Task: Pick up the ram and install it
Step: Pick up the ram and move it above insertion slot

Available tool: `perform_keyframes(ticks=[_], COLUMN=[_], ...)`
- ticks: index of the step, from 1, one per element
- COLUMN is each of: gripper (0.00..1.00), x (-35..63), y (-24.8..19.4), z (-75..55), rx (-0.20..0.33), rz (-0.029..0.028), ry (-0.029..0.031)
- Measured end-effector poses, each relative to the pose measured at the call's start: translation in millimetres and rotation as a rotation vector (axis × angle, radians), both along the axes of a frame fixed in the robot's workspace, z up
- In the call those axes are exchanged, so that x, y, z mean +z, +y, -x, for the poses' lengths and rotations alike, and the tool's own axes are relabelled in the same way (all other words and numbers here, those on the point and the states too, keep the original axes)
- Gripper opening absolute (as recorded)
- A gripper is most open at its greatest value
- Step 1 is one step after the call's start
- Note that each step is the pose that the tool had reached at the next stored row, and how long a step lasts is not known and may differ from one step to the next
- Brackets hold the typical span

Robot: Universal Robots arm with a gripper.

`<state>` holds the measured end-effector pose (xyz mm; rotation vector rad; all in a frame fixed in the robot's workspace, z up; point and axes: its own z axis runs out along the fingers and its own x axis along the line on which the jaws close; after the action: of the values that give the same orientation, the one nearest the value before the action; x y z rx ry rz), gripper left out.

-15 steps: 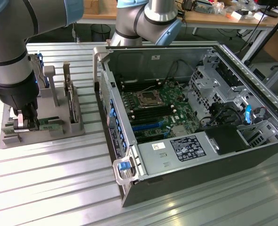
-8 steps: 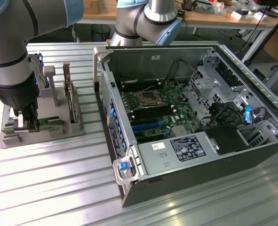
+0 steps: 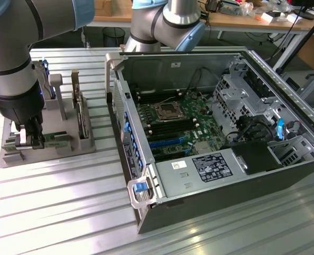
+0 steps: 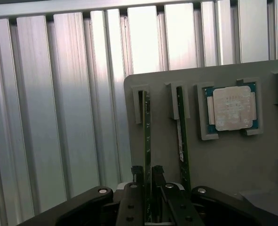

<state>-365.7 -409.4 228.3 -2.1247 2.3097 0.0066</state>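
Ribbed metal counter (image 3: pixel 66 212): gripper (image 4: pixel 147 170) stands narrowly parted astride the ram (image 4: pixel 146 127) in the grey holder (image 4: pixel 223 160). Pick-up step is in hand; a square, firm closure is judged necessary.

Two ram sticks (image 4: pixel 147 136) (image 4: pixel 181 136), one processor chip (image 4: pixel 232 108) and one grey tray (image 4: pixel 223 160) holding them; one open computer case (image 3: pixel 126 122), one robot arm (image 3: pixel 13 64), one gripper (image 4: pixel 147 170)
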Motion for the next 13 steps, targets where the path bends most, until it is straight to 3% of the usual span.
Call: perform_keyframes(ticks=[6, 8, 9, 13], gripper=[0.22, 0.20, 0.13, 0.13], x=[0.0, 0.1, 0.0, 0.0], y=[0.0, 0.0, 0.0, 0.0], z=[0.0, 0.0, 0.0, 0.0], rx=[0.000, 0.000, 0.000, 0.000], rz=[0.0000, 0.0001, 0.0001, 0.0000], ry=[0.0000, 0.0002, 0.0001, 0.0000])
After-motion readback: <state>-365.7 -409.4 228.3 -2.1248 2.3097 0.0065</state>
